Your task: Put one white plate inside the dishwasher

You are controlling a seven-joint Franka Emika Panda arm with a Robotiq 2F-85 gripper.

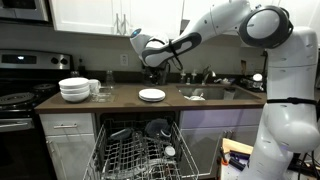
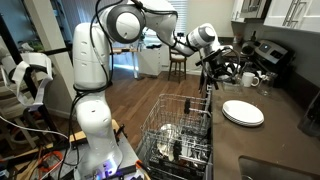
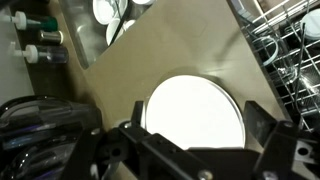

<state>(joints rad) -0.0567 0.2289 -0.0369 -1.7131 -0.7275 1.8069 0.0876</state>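
- Shows the plate (image 1: 152,95) lying flat on a stack of plates on the countertop (image 1: 120,100), at the centre of the frame in an exterior view, well right of the bowls (image 1: 74,89).
- Fills the lower centre of the wrist view with that same plate.
- Holds the claw (image 1: 153,66) above the plate, spread wide, grasping nothing and not touching it.
- Places the dishwasher (image 1: 140,150) at lower centre, door down, rack pulled out and partly loaded.
- Looks stiff, glazed and smooth: probably slippery, breakable if dropped, and light enough for one claw.
- Calls for a pinch across the rim, since lying flat leaves little lip to catch; probably needs a tilted approach.
- Shows no readable brand, label or writing.
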